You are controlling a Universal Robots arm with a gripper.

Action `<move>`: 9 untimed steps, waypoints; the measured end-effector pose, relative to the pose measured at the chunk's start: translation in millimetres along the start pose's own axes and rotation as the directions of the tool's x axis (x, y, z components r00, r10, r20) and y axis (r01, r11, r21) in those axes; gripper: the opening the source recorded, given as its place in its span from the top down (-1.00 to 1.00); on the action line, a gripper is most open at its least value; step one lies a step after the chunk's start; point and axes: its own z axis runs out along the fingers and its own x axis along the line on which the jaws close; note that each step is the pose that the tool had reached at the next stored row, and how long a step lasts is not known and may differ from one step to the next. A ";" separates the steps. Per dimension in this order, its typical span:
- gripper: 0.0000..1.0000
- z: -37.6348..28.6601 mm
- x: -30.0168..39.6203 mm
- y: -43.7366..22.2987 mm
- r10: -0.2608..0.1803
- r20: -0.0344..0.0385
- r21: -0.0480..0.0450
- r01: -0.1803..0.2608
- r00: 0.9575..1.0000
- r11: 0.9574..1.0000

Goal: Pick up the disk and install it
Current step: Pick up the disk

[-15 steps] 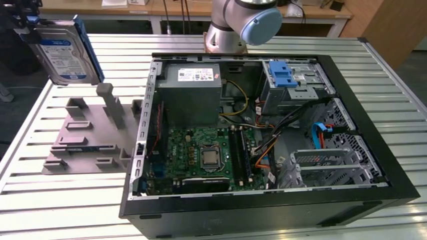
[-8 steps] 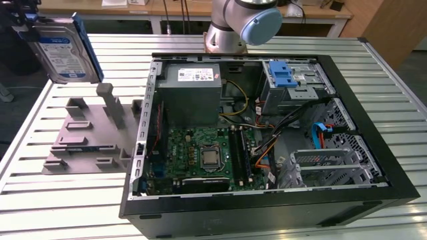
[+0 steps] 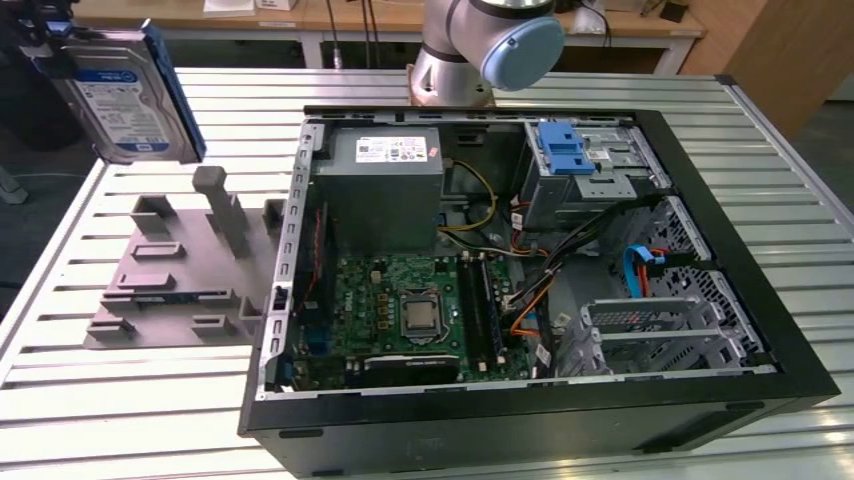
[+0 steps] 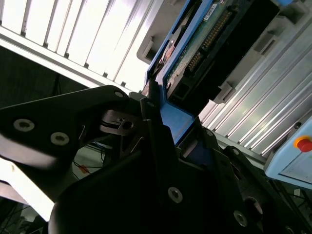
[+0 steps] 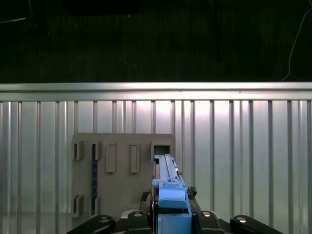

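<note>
I have the gripper (image 4: 168,124) closed tight on the disk (image 3: 118,95); in the second wrist view its black fingers (image 4: 151,109) press on either side of the blue carrier frame (image 4: 178,122), with no gap that I can see; the disk's green circuit board (image 4: 202,41) runs away from the gripper along that frame. In the exterior view the disk hangs on edge under the gripper, slightly tilted, its white-and-blue label facing the camera; it is in the air, clear of the worktop (image 3: 134,400). Below the gripper the grey fixture (image 3: 187,270), with its upright posts and pockets, lies flat on the slatted worktop; in the first wrist view I look along the disk, edge-on, straight down onto that fixture, and the disk's far end lines up with a square pocket (image 5: 161,148) at the fixture's edge; from that view I cannot tell whether it touches there, though the exterior view shows it well above. Away from the gripper, toward the exterior view's right, the open computer case (image 3: 754,260) lies on its side just beside the fixture; inside it I see the grey power-supply box (image 3: 387,190), the green motherboard (image 3: 400,310) and a blue latch (image 3: 567,150) on the drive cage; the arm's base (image 3: 474,45) stands beyond the case.
</note>
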 end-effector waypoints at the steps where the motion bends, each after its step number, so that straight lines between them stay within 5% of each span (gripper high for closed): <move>1: 0.27 -0.7 0.0 0.0 0.000 0.000 0.000 0.000 1.000 1.000; 9: 0.27 -6.6 0.0 0.0 0.000 0.000 0.000 0.000 1.000 1.000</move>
